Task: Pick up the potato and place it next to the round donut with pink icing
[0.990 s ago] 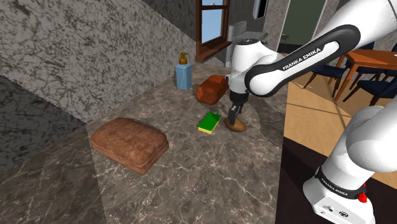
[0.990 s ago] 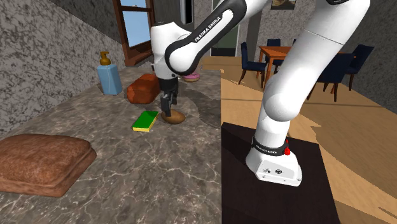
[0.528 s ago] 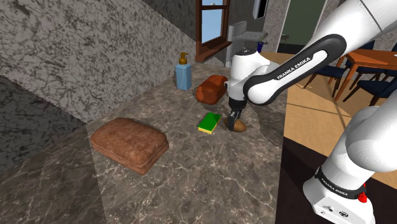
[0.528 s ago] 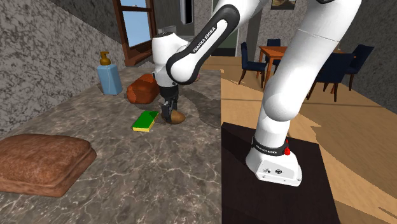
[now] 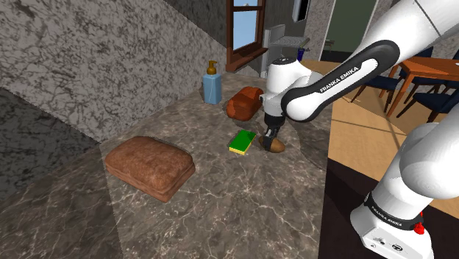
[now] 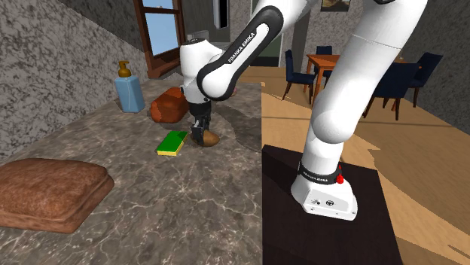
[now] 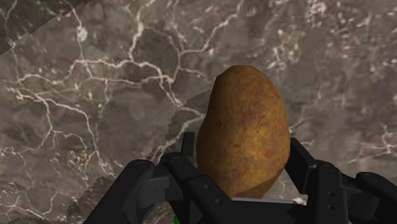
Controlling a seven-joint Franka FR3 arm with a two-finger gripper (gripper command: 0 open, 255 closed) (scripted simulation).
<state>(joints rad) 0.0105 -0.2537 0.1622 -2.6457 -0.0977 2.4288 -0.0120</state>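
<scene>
The counter (image 7: 83, 95) is veined dark marble; the potato (image 7: 245, 127) looks matt and rough.

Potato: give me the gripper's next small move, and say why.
Probably lift straight up a little. The fingers look pressed on both sides of the potato, which lies on the counter. So the gripper seems to have its grasp, and a short raise would test it.
</scene>
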